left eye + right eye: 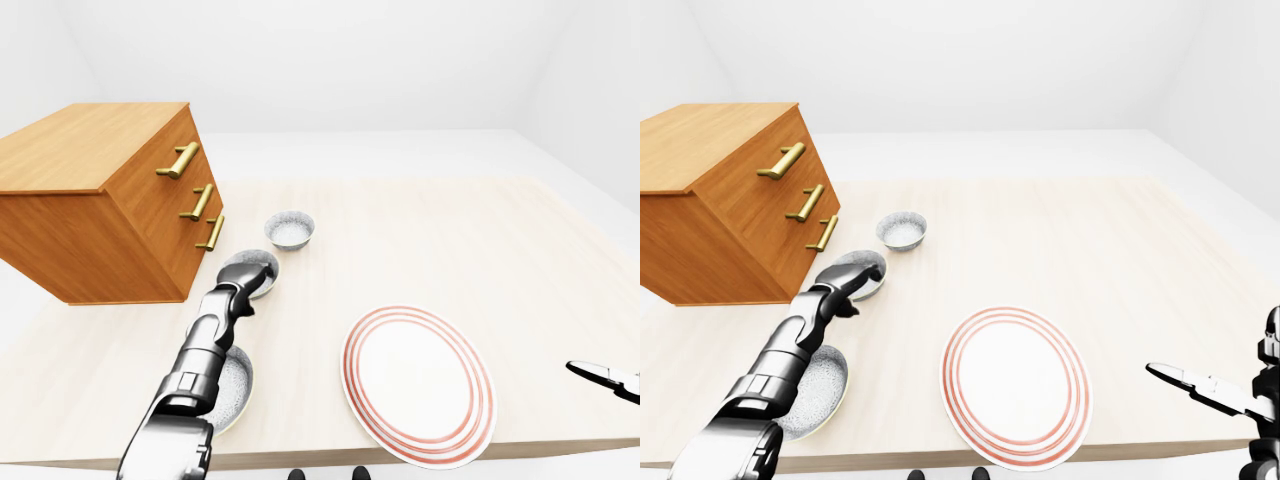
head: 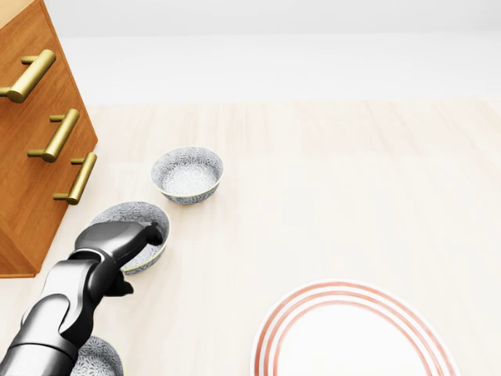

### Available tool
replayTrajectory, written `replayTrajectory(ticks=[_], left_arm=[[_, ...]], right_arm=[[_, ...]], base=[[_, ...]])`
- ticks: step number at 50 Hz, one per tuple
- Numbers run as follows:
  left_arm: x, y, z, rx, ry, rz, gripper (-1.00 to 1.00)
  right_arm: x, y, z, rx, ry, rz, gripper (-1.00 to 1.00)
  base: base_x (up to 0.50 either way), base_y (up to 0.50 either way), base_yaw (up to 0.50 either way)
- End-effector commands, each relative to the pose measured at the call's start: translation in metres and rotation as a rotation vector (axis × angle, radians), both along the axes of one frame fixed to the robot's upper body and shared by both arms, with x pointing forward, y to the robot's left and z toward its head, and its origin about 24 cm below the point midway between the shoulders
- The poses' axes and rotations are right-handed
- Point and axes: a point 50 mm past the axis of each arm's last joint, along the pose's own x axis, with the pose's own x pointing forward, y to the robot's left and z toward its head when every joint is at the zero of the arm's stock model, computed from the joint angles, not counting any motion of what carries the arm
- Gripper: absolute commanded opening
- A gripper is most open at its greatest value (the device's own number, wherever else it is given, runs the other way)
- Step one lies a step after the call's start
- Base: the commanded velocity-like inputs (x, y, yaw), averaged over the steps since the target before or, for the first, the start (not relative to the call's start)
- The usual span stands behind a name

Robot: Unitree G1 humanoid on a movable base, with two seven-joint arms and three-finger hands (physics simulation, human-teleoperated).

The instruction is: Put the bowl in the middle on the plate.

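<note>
My left robot hand (image 2: 121, 237) is clenched on the near rim of the empty middle bowl (image 2: 143, 214), which sits on the table (image 2: 352, 180) between the empty far bowl (image 2: 187, 174) and near bowl (image 1: 816, 392), left of the bare red-ringed plate (image 2: 354, 338); my right robot hand (image 1: 1220, 390) is released.

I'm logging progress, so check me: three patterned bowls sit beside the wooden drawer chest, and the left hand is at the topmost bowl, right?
Not quite. The head view shows the left hand at the middle bowl, not the topmost bowl. The rest is right.
</note>
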Motion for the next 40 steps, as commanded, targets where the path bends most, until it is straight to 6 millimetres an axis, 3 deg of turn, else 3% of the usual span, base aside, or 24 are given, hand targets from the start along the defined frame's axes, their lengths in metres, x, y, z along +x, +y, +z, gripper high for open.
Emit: replayTrajectory(ticks=[1, 27, 40], left_arm=[[-0.001, -0.002, -0.004, -0.004, -0.007, -0.011, -1.0], [-0.008, -0.01, -0.015, -0.019, 0.018, -0.036, -1.0], [-0.013, -0.011, -0.009, -0.028, 0.03, -0.043, -1.0]], right_arm=[[0.001, 0.0, -0.001, 0.001, 0.002, 0.0, 1.0], [0.0, 0.002, 0.005, -0.006, -0.024, 0.016, 1.0], [-0.001, 0.002, 0.005, -0.009, -0.023, 0.01, 1.0]], base=[[0.0, 0.0, 0.0], [0.0, 0.0, 0.0], [0.0, 0.0, 0.0]])
